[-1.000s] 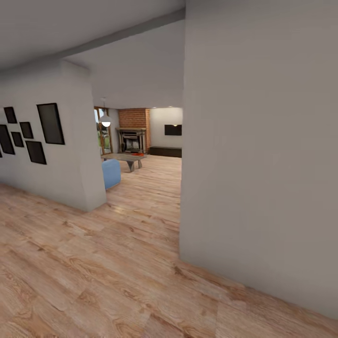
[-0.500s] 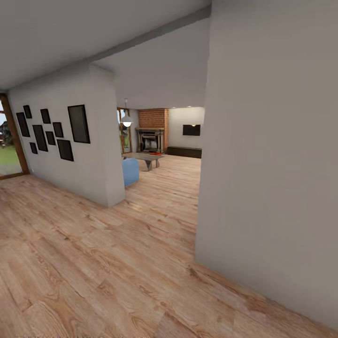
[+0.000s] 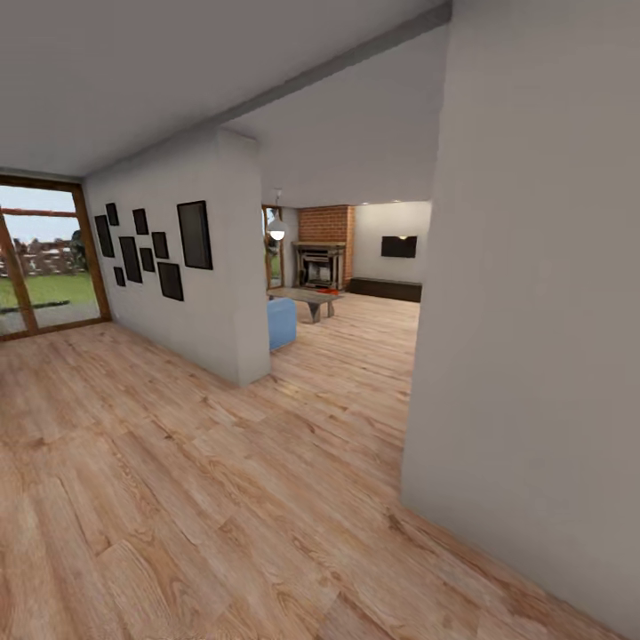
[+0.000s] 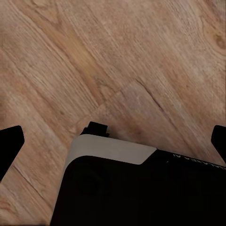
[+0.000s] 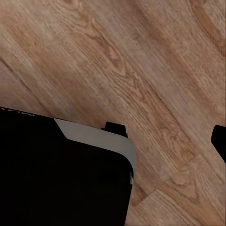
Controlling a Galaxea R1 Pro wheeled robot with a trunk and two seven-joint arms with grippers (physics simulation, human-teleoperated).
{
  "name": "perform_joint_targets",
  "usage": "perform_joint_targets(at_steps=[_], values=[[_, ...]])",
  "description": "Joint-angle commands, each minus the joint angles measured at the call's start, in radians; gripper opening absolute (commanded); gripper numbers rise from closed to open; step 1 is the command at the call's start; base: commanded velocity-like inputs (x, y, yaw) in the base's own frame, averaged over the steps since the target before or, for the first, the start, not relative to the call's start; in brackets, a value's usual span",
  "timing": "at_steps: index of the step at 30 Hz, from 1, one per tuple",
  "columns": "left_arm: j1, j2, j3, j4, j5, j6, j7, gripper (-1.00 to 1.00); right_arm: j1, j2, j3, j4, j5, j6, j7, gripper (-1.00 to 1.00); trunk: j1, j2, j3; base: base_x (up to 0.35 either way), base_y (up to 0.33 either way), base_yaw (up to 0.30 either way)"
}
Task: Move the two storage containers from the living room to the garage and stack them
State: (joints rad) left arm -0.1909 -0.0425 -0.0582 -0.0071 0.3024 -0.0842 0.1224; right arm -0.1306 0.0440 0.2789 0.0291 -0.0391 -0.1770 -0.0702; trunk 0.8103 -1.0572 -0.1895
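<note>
The living room lies ahead through the opening, with its brick fireplace (image 3: 321, 263), blue sofa (image 3: 282, 322) and long dark cabinet (image 3: 384, 289). A tiny orange-red patch (image 3: 328, 290) shows at the foot of the fireplace, too small to tell whether it is the storage containers. Over the light wood-plank floor (image 4: 117, 56) hangs my left gripper (image 4: 114, 143), open, its fingertips (image 4: 9, 148) far apart with nothing between them. My right gripper (image 5: 113, 141) also looks open, with one fingertip (image 5: 219, 140) at the frame's edge and the other lost against my dark base (image 5: 56, 174).
A pale wall (image 3: 533, 356) stands close on my right and a wall corner (image 3: 244, 284) with black picture frames (image 3: 160, 249) on my left. Wood-framed glass doors (image 3: 44, 267) are at the far left. A low table (image 3: 307, 297) sits before the fireplace.
The whole head view has swung to the left as the robot turned and moved. The glass doors have come into view, and the living room opening has shifted rightward.
</note>
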Motion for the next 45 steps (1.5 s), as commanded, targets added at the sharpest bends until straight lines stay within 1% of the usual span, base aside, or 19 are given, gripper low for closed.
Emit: perform_joint_targets(at_steps=[1, 15, 24, 29, 38, 45], values=[[-0.001, 0.0, -0.006, 0.001, 0.007, -0.003, 0.003, 1.0, -0.001, 0.001, 0.008, 0.003, -0.004, -0.006, -0.003, 1.0, 0.0, -0.001, -0.001, 0.0, 0.0, 0.269], [-0.001, -0.002, -0.006, 0.001, 0.01, -0.003, 0.003, 1.0, -0.001, 0.003, 0.004, 0.003, -0.007, -0.01, -0.004, 1.0, 0.0, -0.001, -0.001, 0.023, 0.0, 0.258], [-0.001, 0.0, -0.006, 0.001, 0.012, -0.002, 0.003, 1.0, -0.001, 0.001, 0.0, 0.003, -0.017, -0.009, 0.0, 1.0, 0.0, -0.001, -0.001, 0.287, 0.0, 0.03], [-0.001, 0.0, -0.006, 0.001, 0.011, -0.002, 0.003, 1.0, -0.001, 0.0, 0.003, 0.003, -0.008, -0.009, 0.001, 1.0, 0.0, -0.001, -0.001, 0.321, 0.0, 0.001], [-0.001, 0.0, -0.006, 0.001, 0.011, -0.002, 0.003, 1.0, -0.001, 0.001, 0.004, 0.003, -0.007, -0.008, 0.002, 1.0, 0.0, -0.001, -0.001, 0.323, 0.0, 0.0], [-0.001, 0.0, -0.006, 0.001, 0.011, -0.002, 0.002, 1.0, -0.001, 0.006, 0.003, 0.003, -0.009, -0.012, 0.001, 1.0, 0.0, -0.001, -0.001, 0.323, 0.0, 0.034]])
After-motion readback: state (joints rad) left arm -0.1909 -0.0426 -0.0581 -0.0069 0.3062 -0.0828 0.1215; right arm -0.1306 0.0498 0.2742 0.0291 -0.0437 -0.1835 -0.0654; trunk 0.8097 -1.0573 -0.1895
